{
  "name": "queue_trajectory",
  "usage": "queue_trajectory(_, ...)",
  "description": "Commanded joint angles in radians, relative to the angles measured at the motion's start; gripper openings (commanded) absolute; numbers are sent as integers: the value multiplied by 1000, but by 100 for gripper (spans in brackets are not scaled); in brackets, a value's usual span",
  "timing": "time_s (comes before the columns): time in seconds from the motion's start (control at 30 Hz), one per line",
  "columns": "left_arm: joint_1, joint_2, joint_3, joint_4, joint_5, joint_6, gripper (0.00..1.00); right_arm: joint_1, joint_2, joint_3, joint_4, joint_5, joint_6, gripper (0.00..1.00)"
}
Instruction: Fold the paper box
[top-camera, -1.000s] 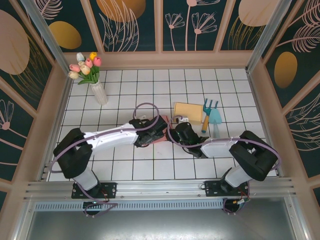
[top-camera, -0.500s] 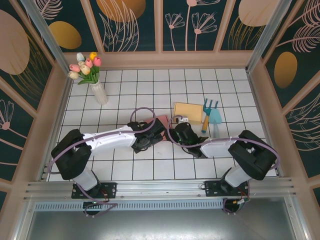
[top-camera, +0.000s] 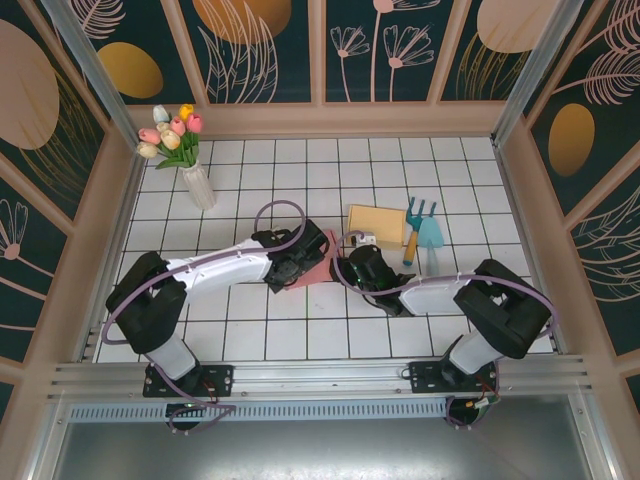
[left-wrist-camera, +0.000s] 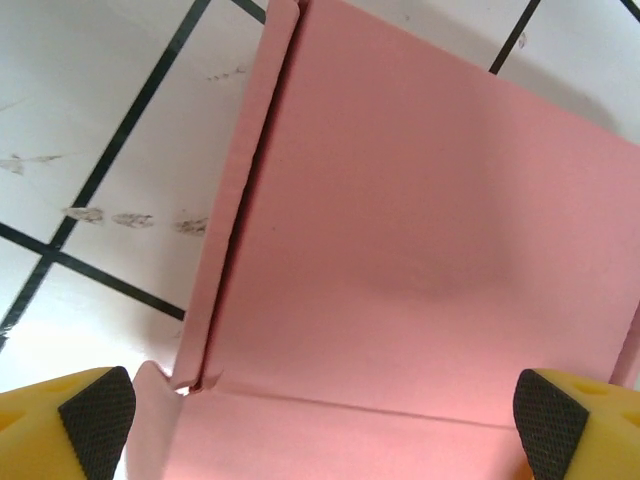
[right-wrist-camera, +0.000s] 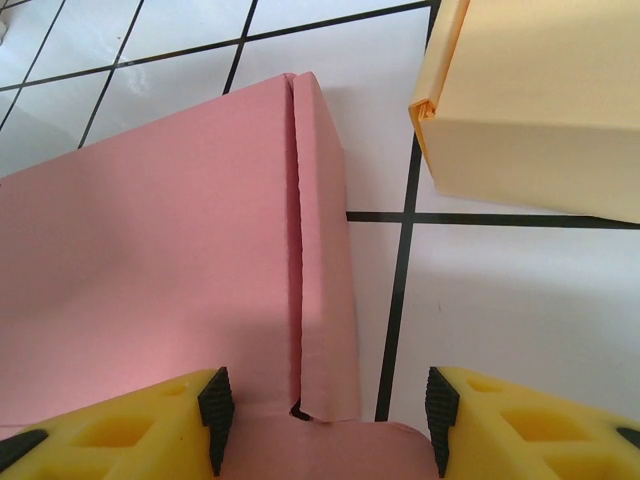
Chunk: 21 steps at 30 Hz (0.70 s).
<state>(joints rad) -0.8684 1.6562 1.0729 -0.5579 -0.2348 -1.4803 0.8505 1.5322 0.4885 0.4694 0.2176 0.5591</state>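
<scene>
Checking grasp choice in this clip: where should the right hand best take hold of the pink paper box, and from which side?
Probably the narrow side flap of the pink paper box, facing the yellow box. It is creased off the rest, offering a thin edge. Come from above with the right hand straddling it.

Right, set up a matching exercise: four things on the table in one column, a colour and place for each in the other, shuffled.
Things:
1 vase
2 trowel
3 unfolded box
4 folded box

Colour and place:
A pink, centre
B teal, furthest right
C white, far left
D yellow, right of centre

Pairs: 1-C, 2-B, 3-A, 4-D
</scene>
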Motion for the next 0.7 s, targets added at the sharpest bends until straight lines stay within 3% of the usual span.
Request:
queue_trajectory(0.0, 9, 19, -32, 78, 64, -59, 99, 10, 38, -4, -51, -1, -7, 57)
queue_trajectory(0.4, 16, 51, -16, 41, 88, -171, 98, 15, 57, -4, -40, -2, -13, 57)
queue_trajectory(0.67, 16, 84, 2, 39, 101, -168, 91, 18, 71, -9, -31, 1, -10, 57)
